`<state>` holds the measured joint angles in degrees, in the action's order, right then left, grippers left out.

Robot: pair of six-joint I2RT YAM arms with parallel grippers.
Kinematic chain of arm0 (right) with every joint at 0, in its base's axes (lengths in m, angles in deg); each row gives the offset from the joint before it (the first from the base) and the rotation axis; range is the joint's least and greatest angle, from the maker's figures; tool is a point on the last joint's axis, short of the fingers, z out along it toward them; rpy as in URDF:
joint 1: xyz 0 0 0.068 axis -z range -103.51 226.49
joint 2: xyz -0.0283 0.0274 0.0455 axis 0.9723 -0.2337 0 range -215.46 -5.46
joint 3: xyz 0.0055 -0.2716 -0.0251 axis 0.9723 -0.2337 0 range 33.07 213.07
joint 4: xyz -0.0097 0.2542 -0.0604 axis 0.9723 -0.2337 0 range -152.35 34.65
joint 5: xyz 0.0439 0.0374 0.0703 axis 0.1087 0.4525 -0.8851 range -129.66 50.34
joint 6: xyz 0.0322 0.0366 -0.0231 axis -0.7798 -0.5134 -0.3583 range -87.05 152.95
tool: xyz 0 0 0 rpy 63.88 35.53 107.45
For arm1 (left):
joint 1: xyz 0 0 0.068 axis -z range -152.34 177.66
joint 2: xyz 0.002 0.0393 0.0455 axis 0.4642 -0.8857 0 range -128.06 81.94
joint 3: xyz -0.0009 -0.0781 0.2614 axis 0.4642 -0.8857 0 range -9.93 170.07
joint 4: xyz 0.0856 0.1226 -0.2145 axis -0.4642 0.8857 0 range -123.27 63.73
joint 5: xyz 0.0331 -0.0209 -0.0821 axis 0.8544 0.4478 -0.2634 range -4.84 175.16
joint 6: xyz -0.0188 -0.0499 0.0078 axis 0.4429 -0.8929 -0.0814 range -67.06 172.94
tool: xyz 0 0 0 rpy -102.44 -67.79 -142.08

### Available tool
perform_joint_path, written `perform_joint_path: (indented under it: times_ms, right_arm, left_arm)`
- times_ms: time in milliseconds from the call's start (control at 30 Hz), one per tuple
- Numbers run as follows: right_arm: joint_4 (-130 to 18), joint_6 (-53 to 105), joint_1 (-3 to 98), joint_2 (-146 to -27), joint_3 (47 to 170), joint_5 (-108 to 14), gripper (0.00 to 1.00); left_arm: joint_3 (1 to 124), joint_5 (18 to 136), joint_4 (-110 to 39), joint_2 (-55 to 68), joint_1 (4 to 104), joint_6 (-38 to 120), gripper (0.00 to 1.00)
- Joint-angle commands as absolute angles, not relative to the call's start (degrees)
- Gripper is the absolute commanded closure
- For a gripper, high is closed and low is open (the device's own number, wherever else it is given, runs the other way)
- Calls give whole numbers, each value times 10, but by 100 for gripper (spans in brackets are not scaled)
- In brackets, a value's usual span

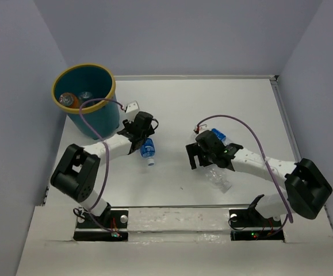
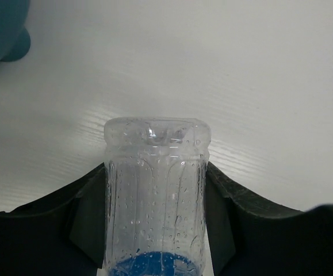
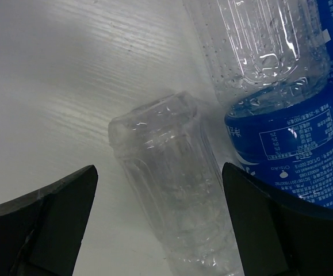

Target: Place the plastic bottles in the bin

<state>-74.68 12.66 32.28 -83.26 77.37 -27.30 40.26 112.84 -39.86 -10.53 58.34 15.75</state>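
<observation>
Two bottles lie in the bin at the far-left corner of the desk. The left gripper, clamped across a blue-labelled bottle for carrying, has bare desk up to the rim. Toward the right edge, the right gripper gapes empty astride a clear bottle, with a neighbouring bottle crowding one finger.

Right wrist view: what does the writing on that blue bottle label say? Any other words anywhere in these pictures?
Blue label on the clear bottle, right wrist view: white print in rows, too blurred to read.
Blue labels in the top view: too small to read.
Bin: no writing shows.
</observation>
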Motion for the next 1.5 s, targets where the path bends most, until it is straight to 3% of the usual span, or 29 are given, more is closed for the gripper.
perform_joint_path:
  times_ms: [0,233,367,467,500,567,700,833,1100,1200,1233,1300,1333,1400,1467]
  right_arm:
    - [-744,136,326,-853,802,-302,9]
    - [-735,166,326,-911,820,-364,12]
    - [-734,176,326,-932,830,-419,14]
    - [-732,176,326,-942,833,-432,28]
    - [-731,176,326,-942,833,-434,42]
    - [-723,175,326,-931,835,-437,47]
    - [-702,171,326,-891,833,-453,50]
    - [-680,170,326,-837,827,-475,50]
    - [-635,146,316,-751,846,-540,54]
    - [-619,138,316,-744,874,-559,55]
    - [-611,138,316,-744,883,-569,55]
    - [-598,135,316,-752,905,-579,55]
    - [-591,134,316,-757,926,-585,55]
    - [-561,131,316,-780,967,-603,55]
    - [-560,132,316,-799,1004,-608,55]
  left_arm:
    - [379,1116,-414,16,592,173,75]
    - [424,1110,-342,158,602,226,80]
    - [567,1146,-251,184,595,273,80]
    - [677,1192,-229,176,591,323,80]
    - [699,1204,-232,173,583,336,80]
    - [750,1227,-243,159,561,362,80]
    - [816,1187,-239,112,416,353,79]
    - [854,1225,-255,55,337,359,79]
    - [879,1309,-325,-44,259,367,77]
    - [860,1345,-393,-59,257,414,69]
    - [853,1349,-408,-61,257,424,62]
    - [850,1341,-421,-63,256,423,37]
    - [852,1319,-419,-60,256,416,17]
    - [857,1274,-412,-48,256,392,4]
    - [857,1244,-408,-35,256,377,3]
